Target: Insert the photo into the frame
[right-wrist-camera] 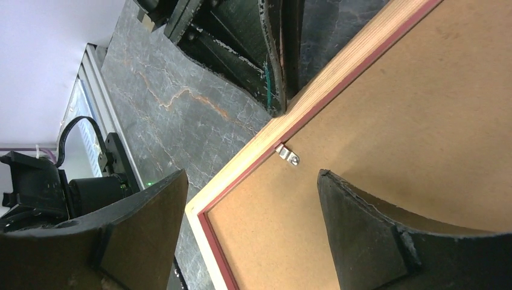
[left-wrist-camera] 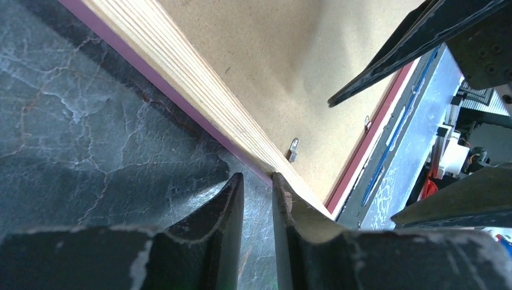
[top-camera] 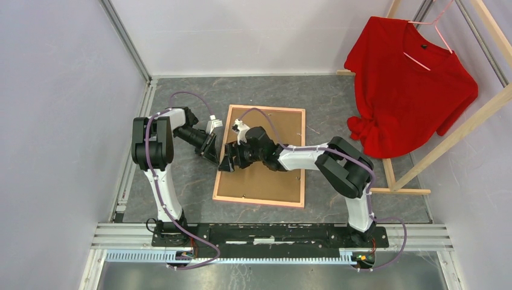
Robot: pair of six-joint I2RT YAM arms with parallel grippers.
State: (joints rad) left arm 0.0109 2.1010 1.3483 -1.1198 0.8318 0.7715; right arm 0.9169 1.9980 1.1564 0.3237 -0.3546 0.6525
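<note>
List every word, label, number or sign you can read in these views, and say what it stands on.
No text is legible in any view.
The back of the frame: bare hardboard, no print.
On the red shirt, a dark neck label: too small to read.
A patterned patch on the right arm's hardware: blurred, unreadable.

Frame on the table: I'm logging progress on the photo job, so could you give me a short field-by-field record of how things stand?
frame: lying back side up on the table, wood rim showing
backing board: brown, sitting inside the rim, a metal clip near the left rim
photo: not in view
left hand: shut, tips at the frame's left rim
right hand: open, straddling the same rim, one finger over the board, one over the table
</note>
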